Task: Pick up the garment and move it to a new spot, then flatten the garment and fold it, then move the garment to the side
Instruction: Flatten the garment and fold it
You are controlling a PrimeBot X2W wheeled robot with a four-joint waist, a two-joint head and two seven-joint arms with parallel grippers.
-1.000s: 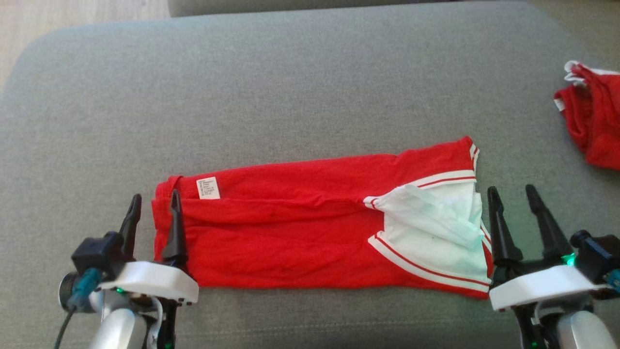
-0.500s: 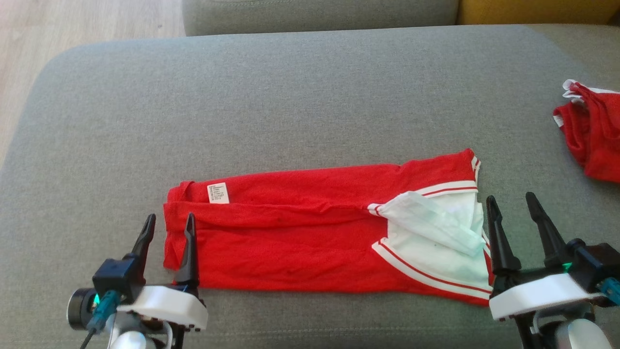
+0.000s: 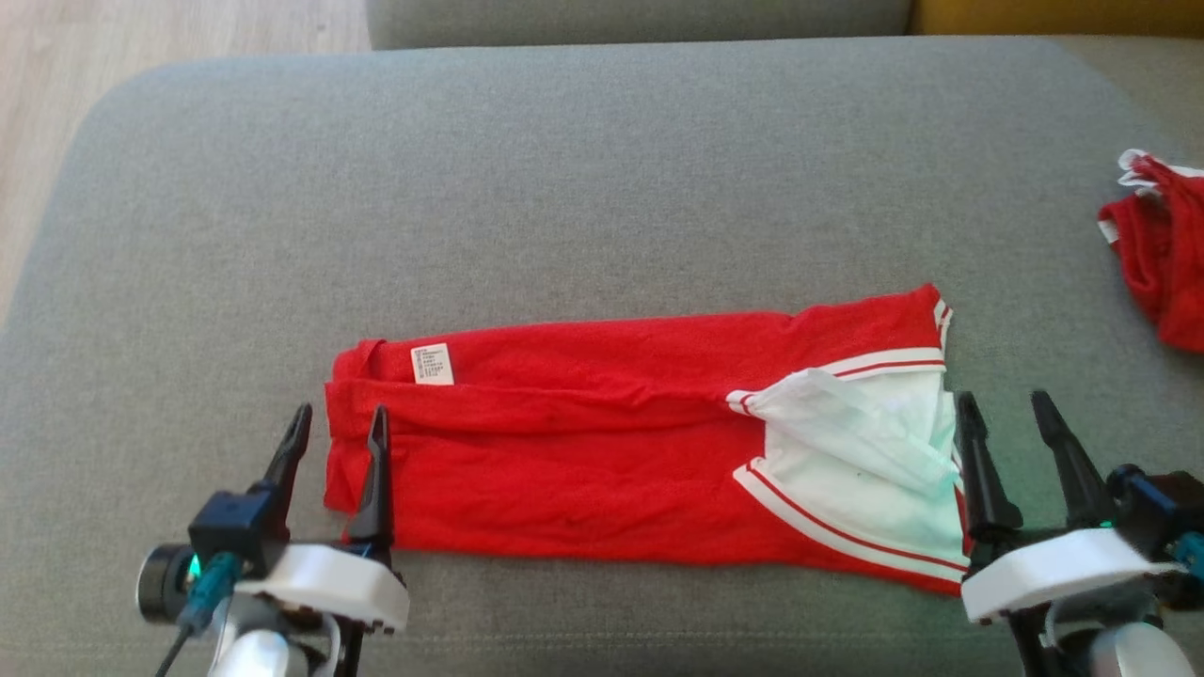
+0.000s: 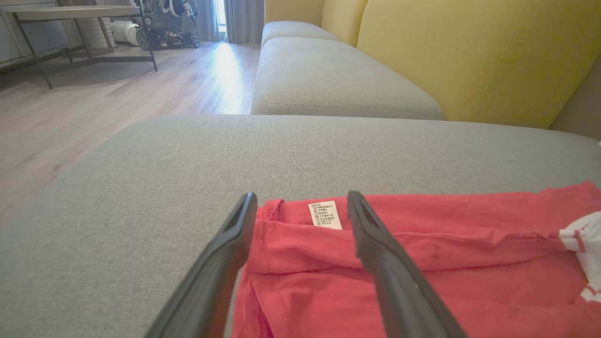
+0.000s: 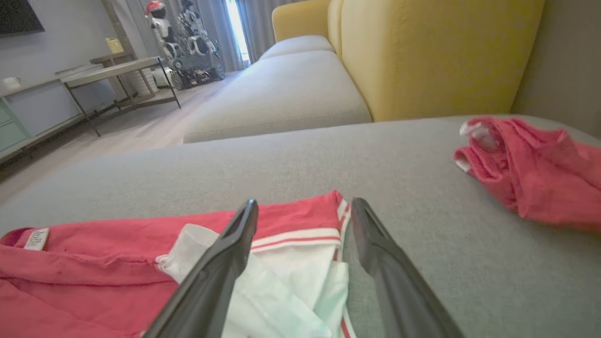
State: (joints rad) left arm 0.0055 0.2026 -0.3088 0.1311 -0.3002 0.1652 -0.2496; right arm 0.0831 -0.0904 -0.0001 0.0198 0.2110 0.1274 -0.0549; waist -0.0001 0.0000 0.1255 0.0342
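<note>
A broad grey sofa cushion (image 3: 564, 188) spreads across the head view, with a yellow backrest (image 4: 469, 56) rising behind it in the left wrist view. The red garment (image 3: 583, 470) lies flat on the near part of the cushion, folded into a long band running left to right. A white panel with red-striped trim (image 3: 865, 461) is at its right end. A second, bunched red cloth (image 3: 1162, 273) sits well apart at the cushion's far right. The left gripper (image 3: 340, 412) straddles the garment's left edge, jaws spread and grasping nothing. The right gripper (image 3: 1002, 398) stands at the right end, also spread and empty, its inner finger over the white panel. A small white label (image 3: 432, 364) shows near the garment's upper left corner.
</note>
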